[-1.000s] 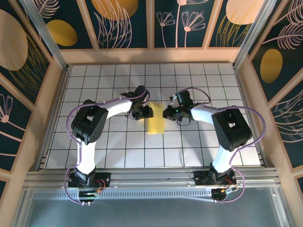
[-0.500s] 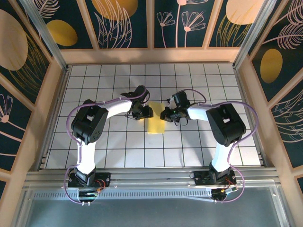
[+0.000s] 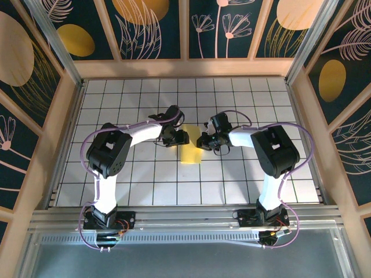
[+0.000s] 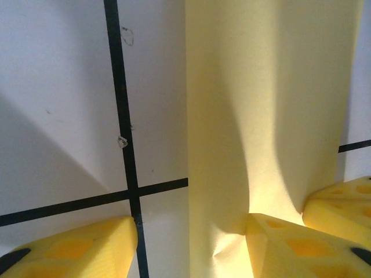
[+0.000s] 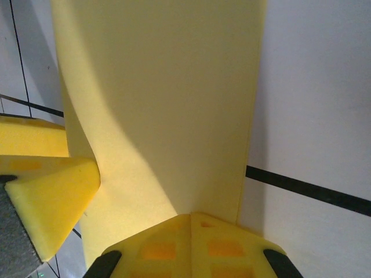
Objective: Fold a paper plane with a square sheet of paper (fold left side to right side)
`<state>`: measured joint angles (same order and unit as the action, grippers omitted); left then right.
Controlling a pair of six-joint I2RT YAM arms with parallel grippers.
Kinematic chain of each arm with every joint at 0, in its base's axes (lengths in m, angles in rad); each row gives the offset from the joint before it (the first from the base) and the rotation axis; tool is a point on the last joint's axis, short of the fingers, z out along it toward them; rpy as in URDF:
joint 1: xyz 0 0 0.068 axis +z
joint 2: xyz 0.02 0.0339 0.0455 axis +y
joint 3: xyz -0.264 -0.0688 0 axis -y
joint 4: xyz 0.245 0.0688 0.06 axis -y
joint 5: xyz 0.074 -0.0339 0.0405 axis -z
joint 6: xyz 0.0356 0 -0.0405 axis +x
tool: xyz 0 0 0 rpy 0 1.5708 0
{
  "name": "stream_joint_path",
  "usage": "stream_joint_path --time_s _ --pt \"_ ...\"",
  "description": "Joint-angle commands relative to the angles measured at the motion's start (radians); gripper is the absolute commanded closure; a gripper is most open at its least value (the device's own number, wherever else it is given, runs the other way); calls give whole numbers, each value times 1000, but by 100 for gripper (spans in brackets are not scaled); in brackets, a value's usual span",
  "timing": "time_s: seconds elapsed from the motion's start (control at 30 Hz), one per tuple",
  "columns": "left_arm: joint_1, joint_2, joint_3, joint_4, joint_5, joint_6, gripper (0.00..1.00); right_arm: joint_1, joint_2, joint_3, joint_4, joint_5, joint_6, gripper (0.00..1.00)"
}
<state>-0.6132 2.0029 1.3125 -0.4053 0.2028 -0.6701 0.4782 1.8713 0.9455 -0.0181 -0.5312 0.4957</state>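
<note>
— Whereabouts of the square sheet of paper [image 3: 190,153]?
— Middle of the tabletop [image 3: 116,98], folded narrow. Touched by the closed right end effector [image 5: 191,231]; straddled at one edge by the open left end effector [image 3: 177,138].

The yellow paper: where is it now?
In the top view, the yellow paper lies centrally, between the left pincer and the right pincer.

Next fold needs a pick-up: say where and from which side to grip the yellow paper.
Probably its free near end, low from the near side: the paper lies thin and nearly flat, and left fingers and right fingers sit at the middle of its long sides.
</note>
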Motion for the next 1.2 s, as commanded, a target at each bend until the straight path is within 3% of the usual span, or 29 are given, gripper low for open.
stream_joint_path --time_s 0.0,0.17,0.3,0.37,0.5,0.67,1.17 --pt "5 -11 -35 92 -58 -3 43 6 61 -39 -102 112 -28 100" --pt "18 -112 -50 116 -72 11 38 5 66 -42 -105 123 -27 100" --pt "20 -160 -112 234 52 13 38 6 68 -40 -105 128 -28 100" --pt "20 -158 -139 299 127 -2 43 5 68 -41 -105 129 -28 100" --pt "20 -129 -181 398 238 -38 66 7 66 -43 -105 131 -29 100" --pt "20 -83 -200 433 266 -31 84 7 68 -44 -105 133 -30 100" --pt "102 -35 -300 489 242 15 92 7 75 -42 -123 154 -35 100"
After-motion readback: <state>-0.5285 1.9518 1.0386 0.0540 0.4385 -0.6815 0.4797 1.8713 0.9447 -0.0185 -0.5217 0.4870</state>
